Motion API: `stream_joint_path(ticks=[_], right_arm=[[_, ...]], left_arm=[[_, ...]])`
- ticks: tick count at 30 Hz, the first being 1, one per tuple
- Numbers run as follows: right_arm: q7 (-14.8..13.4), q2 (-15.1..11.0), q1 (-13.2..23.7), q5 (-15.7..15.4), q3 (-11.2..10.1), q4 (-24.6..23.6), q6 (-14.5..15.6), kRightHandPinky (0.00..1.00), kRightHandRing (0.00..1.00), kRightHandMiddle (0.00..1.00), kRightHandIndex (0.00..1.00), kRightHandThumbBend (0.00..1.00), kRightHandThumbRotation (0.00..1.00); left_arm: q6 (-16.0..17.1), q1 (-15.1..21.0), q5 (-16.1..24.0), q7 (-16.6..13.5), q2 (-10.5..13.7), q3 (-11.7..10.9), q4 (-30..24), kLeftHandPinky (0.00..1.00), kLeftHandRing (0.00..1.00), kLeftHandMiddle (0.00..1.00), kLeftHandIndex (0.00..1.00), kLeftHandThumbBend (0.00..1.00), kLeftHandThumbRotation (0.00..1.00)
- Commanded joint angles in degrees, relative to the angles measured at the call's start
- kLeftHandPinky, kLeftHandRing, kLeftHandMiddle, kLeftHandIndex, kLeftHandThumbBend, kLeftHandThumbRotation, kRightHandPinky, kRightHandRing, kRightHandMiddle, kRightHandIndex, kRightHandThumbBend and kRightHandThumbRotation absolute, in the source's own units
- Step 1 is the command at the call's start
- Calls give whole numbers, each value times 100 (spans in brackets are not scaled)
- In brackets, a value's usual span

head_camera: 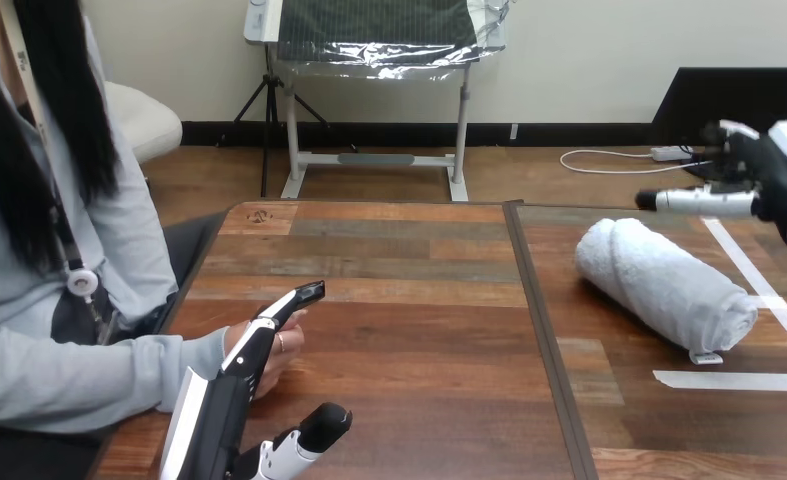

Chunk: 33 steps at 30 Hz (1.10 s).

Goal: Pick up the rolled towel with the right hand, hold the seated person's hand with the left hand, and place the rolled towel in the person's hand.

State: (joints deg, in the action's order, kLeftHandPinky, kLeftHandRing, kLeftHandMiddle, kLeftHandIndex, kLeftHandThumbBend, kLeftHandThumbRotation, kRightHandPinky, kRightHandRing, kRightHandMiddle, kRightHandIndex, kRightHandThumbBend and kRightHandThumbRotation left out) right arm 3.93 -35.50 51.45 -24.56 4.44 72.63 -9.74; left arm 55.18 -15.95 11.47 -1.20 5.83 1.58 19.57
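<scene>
Since the rolled towel [664, 282], centre right, looks soft, I'd wrap my open right hand [781, 180] round its middle.

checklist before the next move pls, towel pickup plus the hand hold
1. Rolled towel lies free on the table, on its right part: ok.
2. Right hand open and holding nothing: ok.
3. Right hand in contact with the towel: not ok; it hovers past the towel's far end, apart from it.
4. Left hand holding the person's hand: not ok; its fingers lie straight alongside it, not curled round.
5. Person's palm open and facing up for the towel: not ok; it is curled round a finger of the left hand.
</scene>
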Motion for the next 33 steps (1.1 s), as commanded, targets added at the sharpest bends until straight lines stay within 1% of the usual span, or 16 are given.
stream_joint_path(ticks=[1,3,6,9,13,15,20,24,26,30,33], right_arm=[[-37,94,778,-19,108,192,36,47,65,68,93,100,45],[-38,114,769,-41,146,230,67,45,64,67,93,100,45],[-30,137,750,-74,203,269,96,47,66,70,93,100,46],[-44,162,735,-119,285,302,133,57,75,77,94,100,47],[-39,203,707,-155,362,344,190,63,79,81,94,100,47],[-14,218,685,-150,372,361,180,64,79,82,94,100,47],[47,225,630,-141,409,391,116,61,77,80,94,100,48],[118,236,587,-118,429,421,138,59,74,76,95,100,49],[136,234,570,-122,442,426,140,59,74,76,95,100,49],[113,231,541,-236,568,447,139,57,73,76,95,100,51],[119,240,519,-236,580,463,151,57,72,76,95,100,51]], left_arm=[[183,209,-122,0,-45,72,-317,96,92,88,83,99,81],[184,206,-140,9,-41,78,-319,95,92,88,83,98,81],[177,181,-155,16,-40,84,-344,95,93,88,83,98,81],[180,168,-157,14,-39,85,-354,94,93,88,84,98,81],[195,145,-129,-1,-38,76,-373,94,93,89,84,97,81],[203,136,-124,-5,-39,75,-380,93,93,89,84,97,81],[211,107,-123,2,-36,80,-415,93,92,89,84,96,81],[219,84,-113,1,-39,84,-451,92,92,89,84,96,81],[221,54,-111,2,-40,88,-488,92,92,89,84,95,81],[248,26,-114,2,-38,86,-508,91,92,89,84,95,81],[262,-13,-104,-8,-41,78,-549,91,92,89,84,95,80]])
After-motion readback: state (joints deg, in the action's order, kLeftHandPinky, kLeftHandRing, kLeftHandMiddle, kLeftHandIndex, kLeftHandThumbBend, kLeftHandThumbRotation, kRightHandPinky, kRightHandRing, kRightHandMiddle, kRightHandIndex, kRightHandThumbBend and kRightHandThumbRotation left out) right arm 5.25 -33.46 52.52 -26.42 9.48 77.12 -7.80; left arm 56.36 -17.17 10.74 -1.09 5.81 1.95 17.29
